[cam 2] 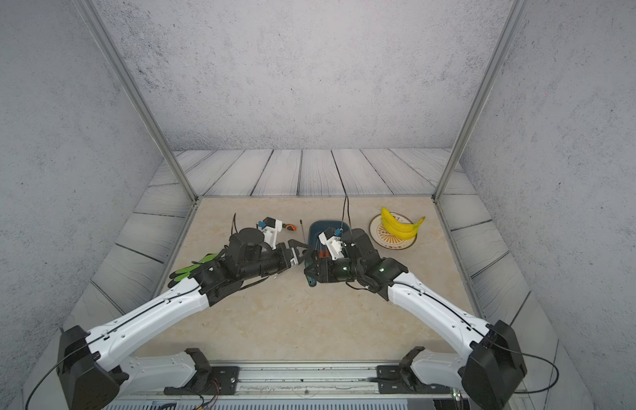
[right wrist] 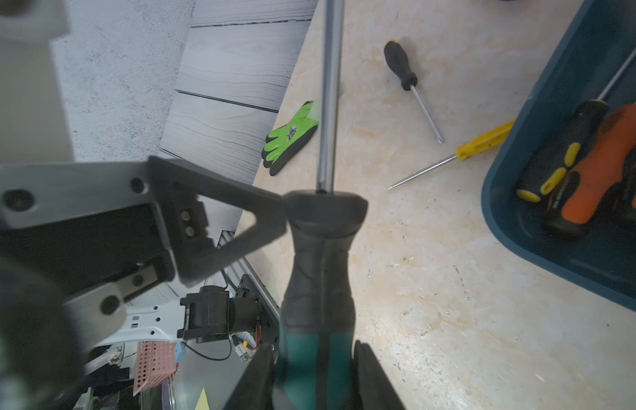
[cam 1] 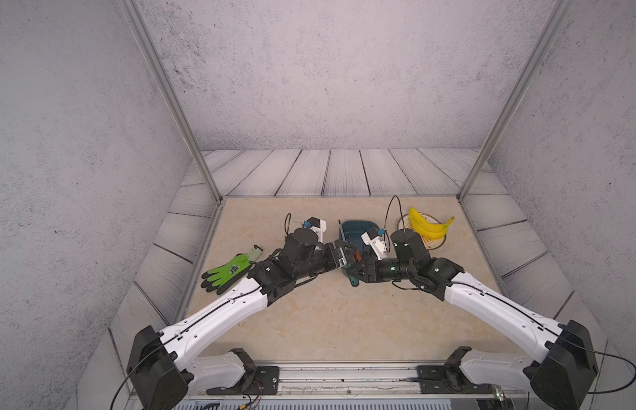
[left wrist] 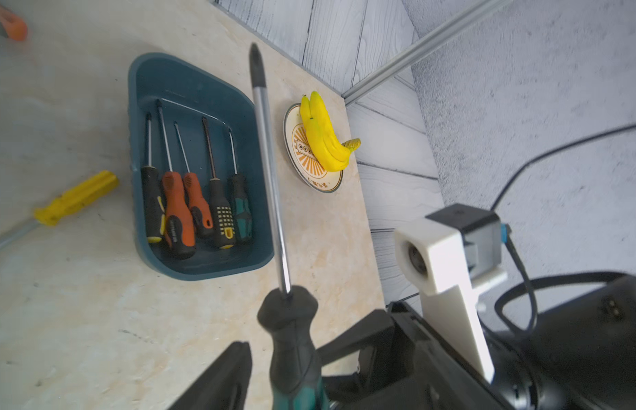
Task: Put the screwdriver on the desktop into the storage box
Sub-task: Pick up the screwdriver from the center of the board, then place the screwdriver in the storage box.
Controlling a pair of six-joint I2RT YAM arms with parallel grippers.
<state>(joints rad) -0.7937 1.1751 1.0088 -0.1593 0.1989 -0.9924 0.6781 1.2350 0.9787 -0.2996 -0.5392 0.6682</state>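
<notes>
**Mid-air pass: R end effector has the screwdriver, box comes next.**
R end effector is clenched on the teal butt of the screwdriver, held above the bench. L end effector is released, one finger touching the collar. L should back off first, then R should lower it lengthwise into the storage box nearby.

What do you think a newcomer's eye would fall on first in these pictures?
Over the beige marble-patterned desktop, the right gripper grips a long screwdriver by its teal and black handle, with the left gripper open right beside it. Nearby, the dark teal plastic storage box holds five screwdrivers, and a yellow banana bunch lies on a round cream plate at the far right.
</notes>
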